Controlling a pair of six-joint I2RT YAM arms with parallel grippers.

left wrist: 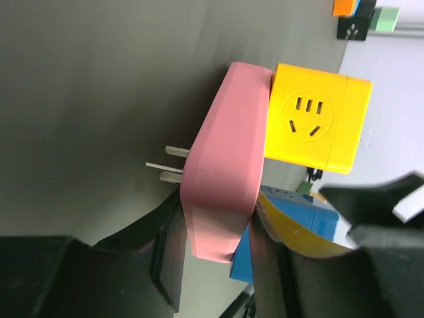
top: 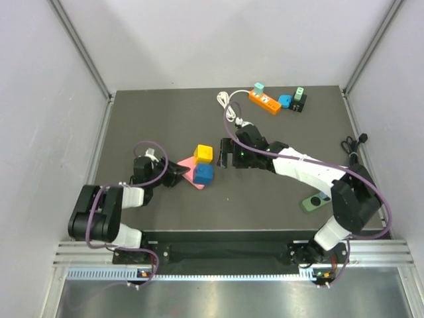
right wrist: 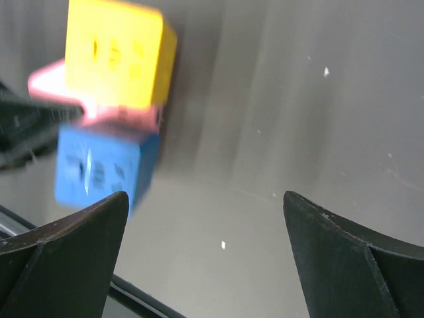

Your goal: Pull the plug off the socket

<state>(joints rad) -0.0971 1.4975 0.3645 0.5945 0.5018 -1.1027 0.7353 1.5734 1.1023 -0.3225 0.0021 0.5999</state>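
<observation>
A pink adapter (top: pixel 188 175) with bare metal prongs (left wrist: pixel 165 163) is held just off the table. A yellow cube plug (top: pixel 203 154) and a blue cube plug (top: pixel 203 173) sit against its right face. My left gripper (top: pixel 173 176) is shut on the pink adapter's near end (left wrist: pixel 218 199), one finger on each side. The yellow cube (left wrist: pixel 315 122) and the blue cube (left wrist: pixel 311 218) show behind it. My right gripper (top: pixel 225 154) is open and empty, just right of the yellow cube. In the right wrist view it (right wrist: pixel 205 199) hangs over bare table, with the yellow cube (right wrist: pixel 116 53) and the blue cube (right wrist: pixel 99 165) up to the left.
An orange power strip (top: pixel 265 101) with a teal plug (top: pixel 259 87), a blue plug (top: pixel 285 101), a black adapter (top: pixel 299 101) and a white cable (top: pixel 228 109) lies at the back. A green object (top: pixel 315 202) lies near the right arm. A black cable (top: pixel 354 142) hangs at the right edge.
</observation>
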